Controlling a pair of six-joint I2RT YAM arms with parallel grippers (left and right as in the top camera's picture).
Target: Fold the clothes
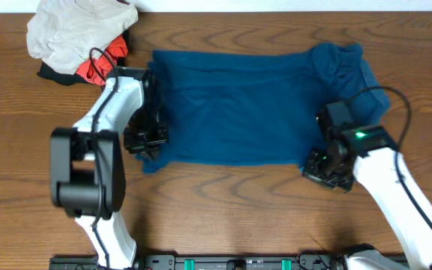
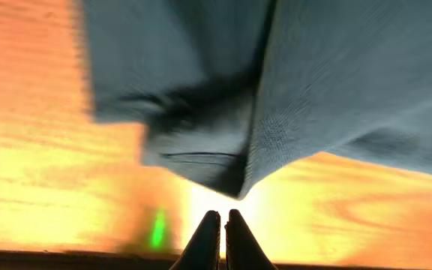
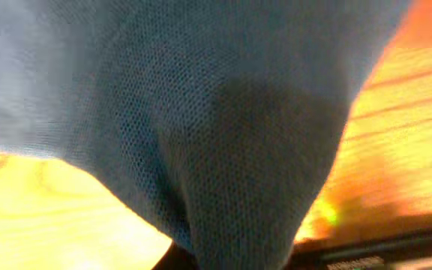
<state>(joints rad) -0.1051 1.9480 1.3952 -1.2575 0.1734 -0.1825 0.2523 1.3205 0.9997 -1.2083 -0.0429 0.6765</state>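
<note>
The clothes (image 1: 231, 105), a large teal-blue shirt, lie spread flat across the wooden table, with one sleeve bunched at the far right. My left gripper (image 1: 145, 142) sits at the shirt's near left corner. In the left wrist view that gripper (image 2: 222, 216) is shut, and the cloth's corner (image 2: 227, 180) lies just beyond the tips with nothing visible between them. My right gripper (image 1: 322, 166) is at the near right corner. In the right wrist view the teal cloth (image 3: 201, 112) fills the frame, gathers down into the jaws and hides the fingers.
A pile of other garments lies at the far left: pale beige-grey (image 1: 77, 30) on top, orange-red (image 1: 100, 64) and black beneath, close behind my left arm. Bare wood (image 1: 223, 210) runs between the shirt and the black rail (image 1: 231, 262) at the near edge.
</note>
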